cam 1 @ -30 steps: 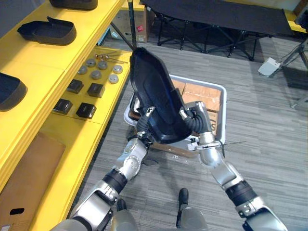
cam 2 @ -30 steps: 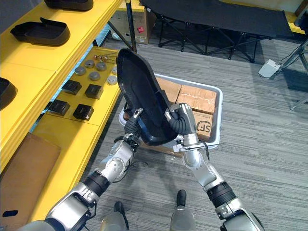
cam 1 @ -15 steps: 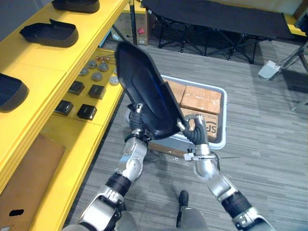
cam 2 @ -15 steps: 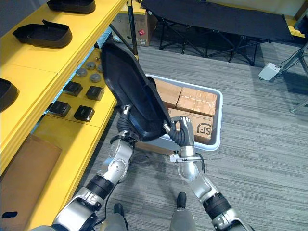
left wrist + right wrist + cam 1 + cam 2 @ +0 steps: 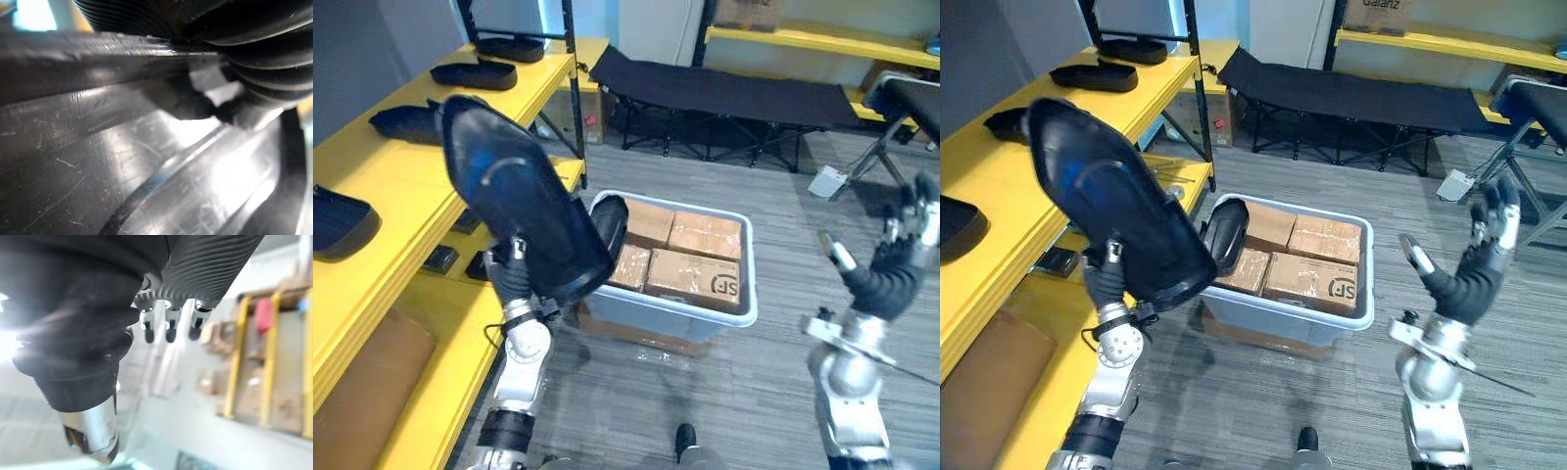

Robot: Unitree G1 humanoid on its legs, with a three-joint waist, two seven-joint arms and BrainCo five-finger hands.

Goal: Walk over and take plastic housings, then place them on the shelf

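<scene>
- Yellow metal shelf [image 5: 372, 196] at left already carried other black housings [image 5: 342, 223]. A blind set-down risked knocking one.
- Large black plastic housing [image 5: 514, 211] was raised between shelf and bin, held by the left hand [image 5: 512, 284] alone, fingers curled round its lower rim. Tall part with a low single grip, so it could pivot or slip.
- Grey plastic bin [image 5: 705, 313] of cardboard boxes [image 5: 700, 279] sat just beside. A drop would likely land there or on the floor.
- Right hand [image 5: 1474, 279] was up at far right, fingers spread, empty and well apart from the part, so no backup.
</scene>
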